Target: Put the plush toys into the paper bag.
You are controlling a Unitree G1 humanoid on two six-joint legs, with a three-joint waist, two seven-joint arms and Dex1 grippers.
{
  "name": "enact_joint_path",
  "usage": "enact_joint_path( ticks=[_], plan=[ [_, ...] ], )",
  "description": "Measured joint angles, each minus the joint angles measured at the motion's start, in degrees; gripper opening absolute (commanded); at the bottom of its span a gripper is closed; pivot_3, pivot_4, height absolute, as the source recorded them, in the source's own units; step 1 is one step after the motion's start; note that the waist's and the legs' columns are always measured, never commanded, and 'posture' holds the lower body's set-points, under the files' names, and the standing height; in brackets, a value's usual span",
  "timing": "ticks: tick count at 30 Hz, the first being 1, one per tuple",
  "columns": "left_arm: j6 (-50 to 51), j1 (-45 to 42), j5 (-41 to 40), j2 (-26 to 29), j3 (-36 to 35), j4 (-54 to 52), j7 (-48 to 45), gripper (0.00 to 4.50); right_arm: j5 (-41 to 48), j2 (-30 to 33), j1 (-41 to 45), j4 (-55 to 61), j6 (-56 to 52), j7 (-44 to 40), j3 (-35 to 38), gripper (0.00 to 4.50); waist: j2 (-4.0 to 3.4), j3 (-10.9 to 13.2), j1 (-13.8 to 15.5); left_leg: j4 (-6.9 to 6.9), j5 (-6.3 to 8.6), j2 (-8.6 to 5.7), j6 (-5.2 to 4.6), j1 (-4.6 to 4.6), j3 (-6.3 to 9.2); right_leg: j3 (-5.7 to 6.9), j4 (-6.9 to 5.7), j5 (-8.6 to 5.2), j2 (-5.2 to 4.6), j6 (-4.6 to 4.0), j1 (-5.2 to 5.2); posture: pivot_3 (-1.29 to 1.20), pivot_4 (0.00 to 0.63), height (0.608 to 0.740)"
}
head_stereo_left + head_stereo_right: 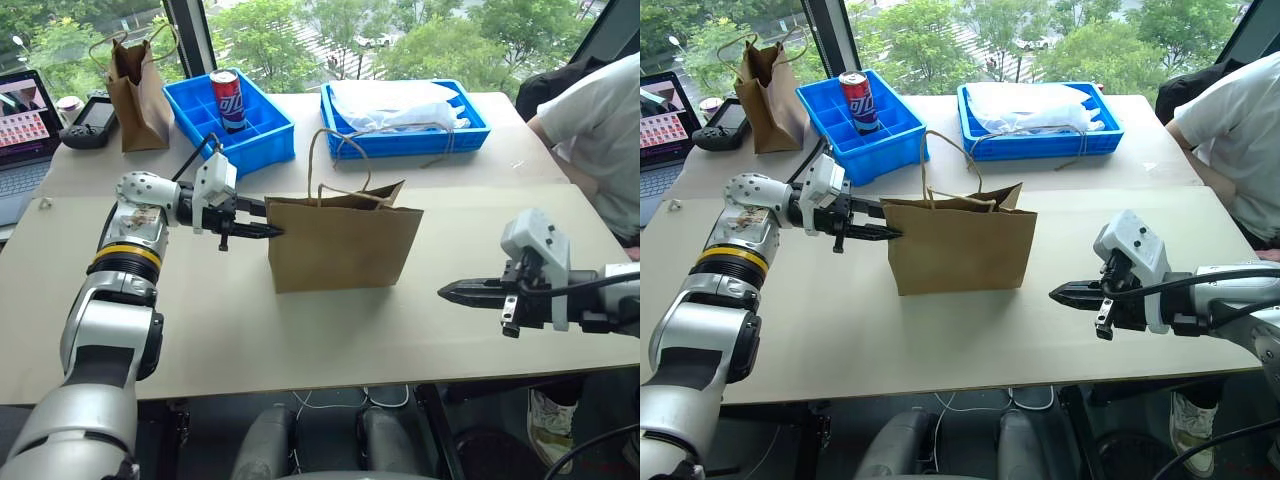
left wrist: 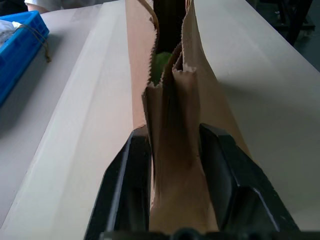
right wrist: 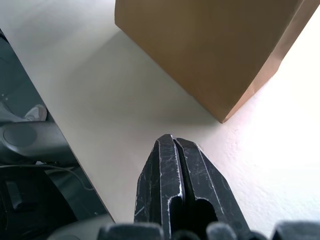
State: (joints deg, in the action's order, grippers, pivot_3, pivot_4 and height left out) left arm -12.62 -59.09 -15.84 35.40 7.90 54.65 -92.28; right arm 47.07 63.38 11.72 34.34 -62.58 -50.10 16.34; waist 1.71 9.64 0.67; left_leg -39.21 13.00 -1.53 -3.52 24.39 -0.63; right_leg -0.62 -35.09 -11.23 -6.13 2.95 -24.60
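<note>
In the middle of the pale table (image 1: 250,330) I have the paper bag (image 1: 345,245) standing upright, its mouth open and its twine handles (image 1: 325,160) looping up above the rim. My left gripper (image 1: 262,231) reaches in level from the left and meets the bag's narrow left end; through the left wrist camera I can see its two black fingers (image 2: 127,185) spread on either side of that folded end panel, so the jaws are parted around the paper edge. I cannot tell whether the fingers actually press the paper or only flank it. Looking down into the bag past the serrated rim from that same camera, I make out a patch of bright green (image 2: 161,67), which I take for the green plush toy lying inside. I cannot tell where the red toy is.

My right gripper (image 1: 455,292) hangs over the table well to the right of the bag, pointing towards it, with nothing in it and its jaws clenched tight together, as the right wrist camera confirms with the two fingers pressed flat against each other above bare tabletop, the bag's lower corner ahead.

Further back, a blue tray (image 1: 232,128) holds a red drink can (image 1: 228,100), a second blue tray (image 1: 405,135) carries clear plastic wrapping, and a narrower, darker brown bag (image 1: 138,95) stands by a laptop (image 1: 25,140) and a black handheld controller (image 1: 88,122). A person in a white sleeve (image 1: 590,120) sits at the right edge
</note>
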Motion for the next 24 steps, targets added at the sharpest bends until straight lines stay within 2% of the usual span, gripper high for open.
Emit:
enact_joint_path(
  ticks=[4,8,12,15,17,21,24],
  plan=[
    [2.6,5.4,0.0,4.4,-2.1,-3.5,0.5,4.35,-2.1,-0.5,-1.8,-3.0,2.1,0.2,-0.4,0.00,0.00,0.0,-0.4,0.01,0.01,0.06,-0.01,-0.06,-0.02,-0.01,-0.05,0.00,0.01,0.00,-0.01,0.00,0.150,0.740],
    [13.1,12.2,-5.0,7.8,-8.4,-13.4,2.6,4.44,-2.0,-2.4,-3.3,-3.6,2.9,0.8,0.4,0.00,0.00,0.0,-0.4,0.00,0.01,0.12,-0.01,-0.04,0.01,0.00,-0.03,0.00,0.02,-0.01,0.00,0.00,0.150,0.740],
    [31.6,20.2,-12.8,13.8,-17.4,-25.3,9.3,4.44,-2.1,-5.4,-7.3,-4.9,1.8,4.2,2.5,0.00,-0.01,0.0,-0.3,0.01,0.02,0.11,0.00,-0.08,0.04,-0.02,-0.06,0.00,-0.02,0.00,0.01,0.00,0.150,0.740],
    [39.8,27.4,-15.6,14.8,-22.4,-33.8,16.1,4.50,-4.2,-8.1,-8.2,-5.3,2.9,7.9,3.3,0.76,-0.01,0.0,-0.1,0.01,0.03,0.13,0.01,-0.29,0.04,-0.01,-0.04,0.00,-0.03,0.00,0.23,0.00,0.150,0.740],
    [42.1,34.1,-15.8,14.0,-25.8,-40.2,22.6,4.50,-6.1,-10.6,-8.6,-5.4,4.7,10.8,4.1,1.44,-0.01,0.0,-0.1,0.02,0.03,0.18,0.02,-0.32,0.05,-0.02,-0.02,0.00,-0.07,-0.01,0.25,0.00,0.150,0.740],
    [41.5,41.8,-13.5,9.4,-28.8,-49.4,34.6,4.50,-8.8,-13.8,-9.2,-5.5,7.6,13.9,4.5,2.92,-0.01,0.0,0.4,0.02,0.01,0.17,0.08,-0.33,0.09,-0.02,0.00,0.03,-0.16,-0.05,0.27,0.00,0.150,0.740],
    [40.1,43.8,-11.1,8.2,-28.6,-52.3,39.2,4.50,-10.2,-17.1,-9.5,-5.5,10.7,15.3,4.5,3.84,-0.01,0.0,0.4,0.06,0.02,0.16,0.10,-0.34,0.08,-0.03,0.01,0.05,-0.17,-0.08,0.26,0.00,0.150,0.740]
  ],
)
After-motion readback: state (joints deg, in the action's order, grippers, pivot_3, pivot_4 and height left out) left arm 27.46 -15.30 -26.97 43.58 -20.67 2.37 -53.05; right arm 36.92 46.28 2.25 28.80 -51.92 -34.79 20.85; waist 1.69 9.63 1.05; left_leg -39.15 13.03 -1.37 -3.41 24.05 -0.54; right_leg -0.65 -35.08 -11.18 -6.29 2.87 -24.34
